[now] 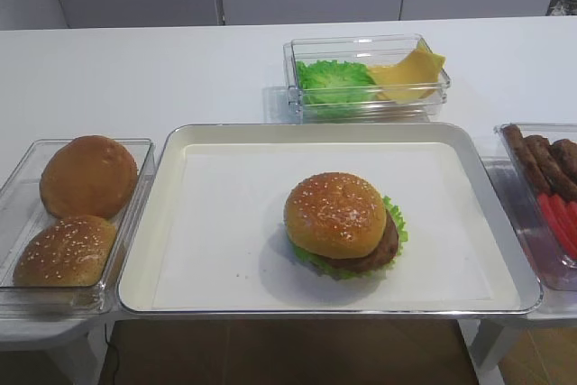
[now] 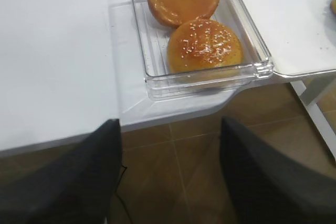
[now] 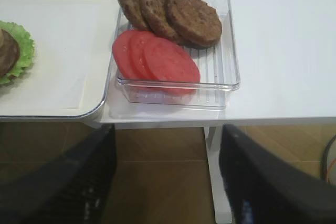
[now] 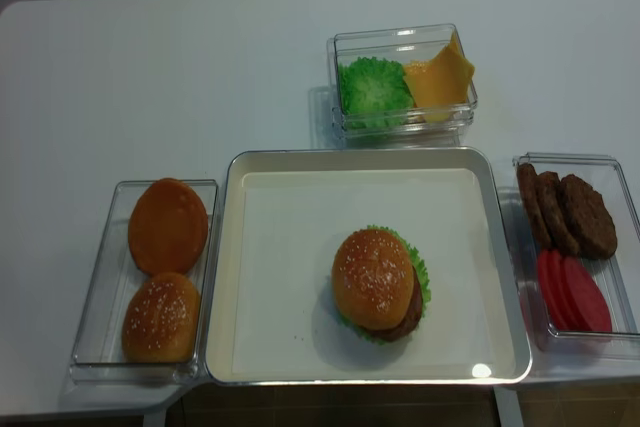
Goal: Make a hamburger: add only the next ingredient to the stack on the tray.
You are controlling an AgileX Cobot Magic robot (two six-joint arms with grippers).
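Burger stack (image 1: 343, 225) is my landmark: bare tray (image 1: 225, 223) liner left and front of it, open passage. Blocking: bun box (image 1: 72, 214) far left, patty-tomato box (image 3: 178, 45) far right, lettuce-cheese box (image 1: 368, 77) behind.

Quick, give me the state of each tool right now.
Left tool: open, holding nothing, pulled back from the bun box.
Right tool: open, holding nothing, short of the table edge.

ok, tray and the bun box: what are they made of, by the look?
Tray: cream surface with a shiny silver rim that catches glints, so probably coated metal; the white liner looks like matte paper. Bun box: clear hard plastic, since the table shows through its ribbed walls and thick glossy lip.
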